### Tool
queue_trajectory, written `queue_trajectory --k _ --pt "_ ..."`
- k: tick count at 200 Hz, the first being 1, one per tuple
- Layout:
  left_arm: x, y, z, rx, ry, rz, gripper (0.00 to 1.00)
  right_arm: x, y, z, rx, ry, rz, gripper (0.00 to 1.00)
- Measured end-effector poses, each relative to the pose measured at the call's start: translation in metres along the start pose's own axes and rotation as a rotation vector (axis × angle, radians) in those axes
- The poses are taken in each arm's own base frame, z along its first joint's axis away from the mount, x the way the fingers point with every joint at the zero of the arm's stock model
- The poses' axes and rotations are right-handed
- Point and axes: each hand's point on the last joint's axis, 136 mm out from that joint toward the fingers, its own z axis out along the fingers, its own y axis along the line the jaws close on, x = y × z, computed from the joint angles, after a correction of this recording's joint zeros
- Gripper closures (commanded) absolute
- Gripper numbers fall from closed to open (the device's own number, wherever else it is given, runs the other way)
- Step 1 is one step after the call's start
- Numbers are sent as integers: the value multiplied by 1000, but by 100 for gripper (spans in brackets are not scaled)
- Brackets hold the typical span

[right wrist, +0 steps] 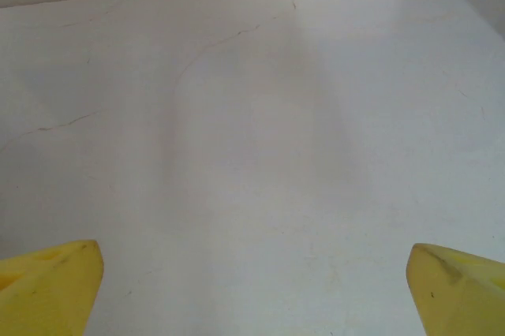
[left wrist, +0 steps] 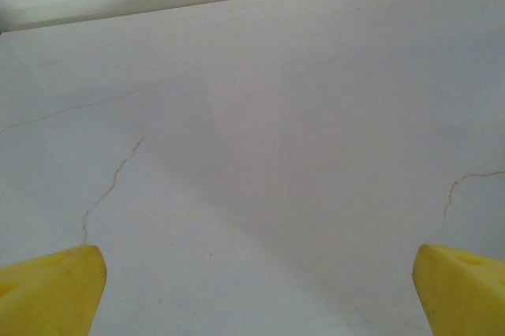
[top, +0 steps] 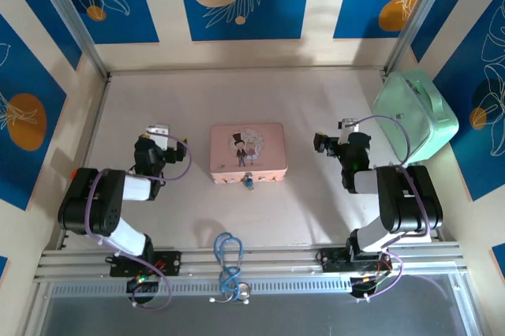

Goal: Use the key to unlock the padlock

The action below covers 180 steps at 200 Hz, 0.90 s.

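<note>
Apparently nothing done yet. padlock (top: 248, 181) sits at front edge of pink tin (top: 248, 151), mid-bench (top: 158, 91), too small to tell shackle state. left end effector (left wrist: 252, 293) wide, empty; right end effector (right wrist: 252, 289) wide, empty. Both well apart from padlock. Left: fetch key, insert, turn.

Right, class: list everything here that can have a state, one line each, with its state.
pink tin: lid shut, lying flat.
padlock: at the tin's front edge; locked or not, too small to tell.
mint case: shut.
left gripper: open, empty.
right gripper: open, empty.
blue cable: looped, at the near edge.
</note>
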Motion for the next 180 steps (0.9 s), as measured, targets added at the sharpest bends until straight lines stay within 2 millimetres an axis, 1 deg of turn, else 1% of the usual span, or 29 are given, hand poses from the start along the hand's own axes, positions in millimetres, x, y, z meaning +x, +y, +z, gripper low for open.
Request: queue_trajectory --k 155,169,180 --pt "2 -2 0 17 6 -2 1 0 3 0 -20 2 1 1" --pt "2 -1 0 13 9 -5 1 1 -1 -1 3 9 6 1" --pt "4 3 1 -10 44 -15 1 -2 -6 -2 63 46 14 1"
